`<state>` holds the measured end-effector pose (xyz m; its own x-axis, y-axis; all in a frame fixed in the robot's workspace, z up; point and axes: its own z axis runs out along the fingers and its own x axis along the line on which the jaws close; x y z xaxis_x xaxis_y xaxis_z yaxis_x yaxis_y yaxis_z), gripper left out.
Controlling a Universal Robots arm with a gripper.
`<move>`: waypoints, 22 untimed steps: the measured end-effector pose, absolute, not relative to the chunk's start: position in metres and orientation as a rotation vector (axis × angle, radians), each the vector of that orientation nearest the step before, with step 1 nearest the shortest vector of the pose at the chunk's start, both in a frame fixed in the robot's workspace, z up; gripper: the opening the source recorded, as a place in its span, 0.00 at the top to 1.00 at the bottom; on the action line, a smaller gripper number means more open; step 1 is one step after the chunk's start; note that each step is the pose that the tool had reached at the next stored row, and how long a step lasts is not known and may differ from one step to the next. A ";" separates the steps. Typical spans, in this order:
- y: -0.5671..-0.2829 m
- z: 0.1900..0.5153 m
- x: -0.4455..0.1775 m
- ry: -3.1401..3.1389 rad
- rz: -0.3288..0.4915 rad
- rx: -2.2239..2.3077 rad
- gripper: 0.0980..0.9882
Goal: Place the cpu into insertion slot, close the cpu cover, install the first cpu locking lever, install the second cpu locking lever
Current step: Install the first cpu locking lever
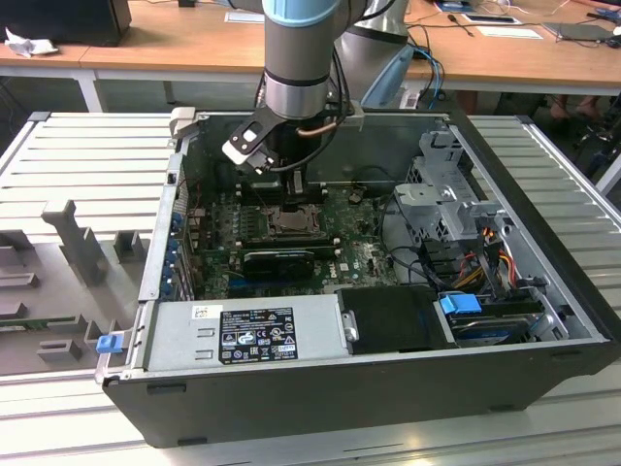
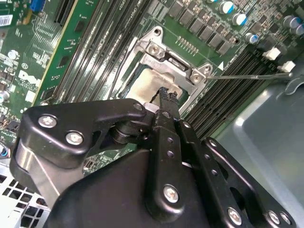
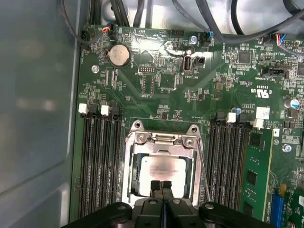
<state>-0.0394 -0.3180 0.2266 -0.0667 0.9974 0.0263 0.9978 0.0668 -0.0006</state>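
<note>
Slatted bench (image 1: 543,155), open PC case (image 1: 320,388) | cpu (image 3: 164,171) in insertion slot (image 3: 135,173), cpu cover (image 3: 127,156) down | gripper (image 3: 161,186) pinched closed, empty, at cpu edge | risk: locking lever (image 3: 203,175) looks loose, cover could spring up

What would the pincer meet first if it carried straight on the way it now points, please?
Most likely the cpu, whose silver top shows through the cpu cover window just beyond the pincer tips; the gap between them is unclear.
</note>
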 end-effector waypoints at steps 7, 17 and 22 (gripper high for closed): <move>-0.318 0.235 -0.040 -2.280 -0.027 -2.133 0.99; -0.318 0.272 -0.040 -2.280 -0.027 -2.133 0.99; -0.318 0.272 -0.040 -2.357 -0.027 -2.046 0.99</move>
